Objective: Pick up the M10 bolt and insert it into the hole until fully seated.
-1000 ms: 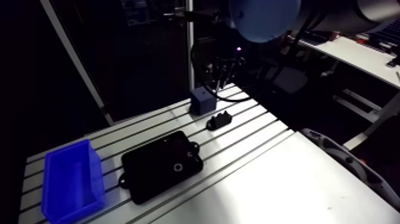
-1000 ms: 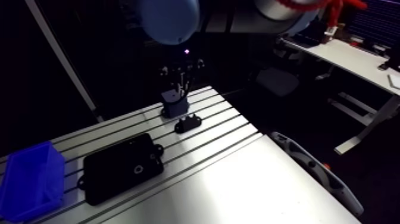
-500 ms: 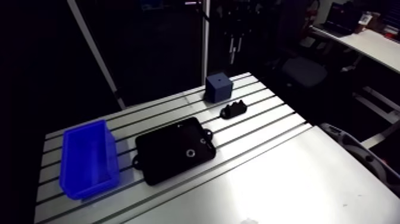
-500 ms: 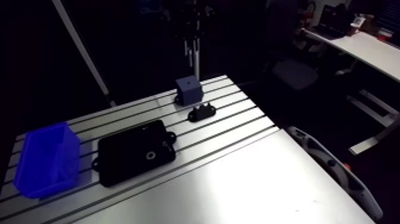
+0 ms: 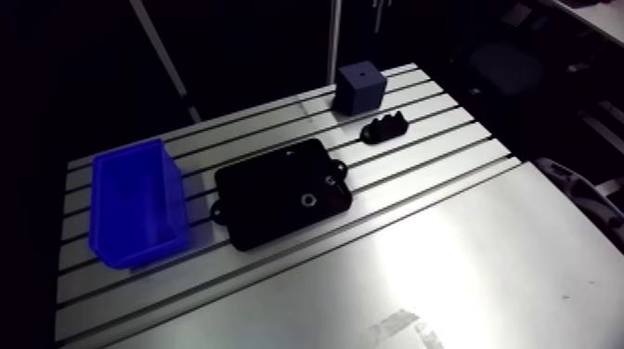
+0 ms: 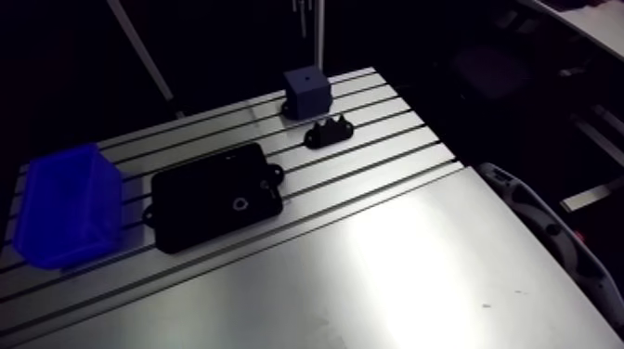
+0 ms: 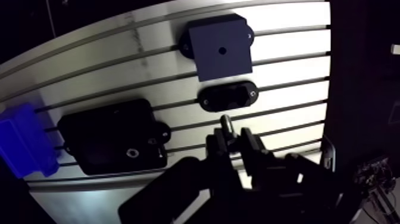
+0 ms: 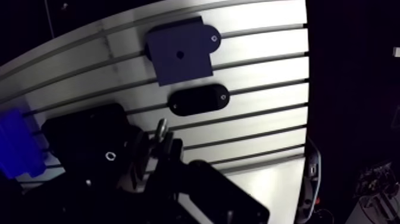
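In the wrist view my gripper (image 7: 232, 138) hangs well above the table, its two fingers close together. They are shut on a slim metal bolt (image 7: 225, 124) that sticks out past the fingertips. Just ahead of the bolt lies a small black holder (image 7: 228, 98). Beyond it stands a dark blue block (image 7: 220, 50) with a hole in its top face. The arm view shows the block (image 5: 360, 86) and holder (image 5: 383, 130) at the table's far edge. The gripper does not show in that view.
A black flat plate (image 5: 281, 193) with a small round hole lies mid-table on the slotted part. A blue bin (image 5: 137, 202) stands to its left. The smooth sheet of the table (image 5: 446, 269) spreads towards the near right.
The arm view has swung to look more steeply down on the table. The gripper, earlier seen hanging just over the blue block, has left that view at the top.
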`<move>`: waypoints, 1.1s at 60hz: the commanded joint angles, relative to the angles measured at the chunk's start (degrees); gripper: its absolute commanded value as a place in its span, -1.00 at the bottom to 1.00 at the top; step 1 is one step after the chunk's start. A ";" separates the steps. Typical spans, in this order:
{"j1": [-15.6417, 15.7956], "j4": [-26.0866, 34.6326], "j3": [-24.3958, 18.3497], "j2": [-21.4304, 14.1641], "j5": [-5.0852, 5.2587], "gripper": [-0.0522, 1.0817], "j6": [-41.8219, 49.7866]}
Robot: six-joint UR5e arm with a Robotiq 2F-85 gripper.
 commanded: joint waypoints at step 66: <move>1.09 -4.68 -0.92 5.05 -0.05 0.99 2.68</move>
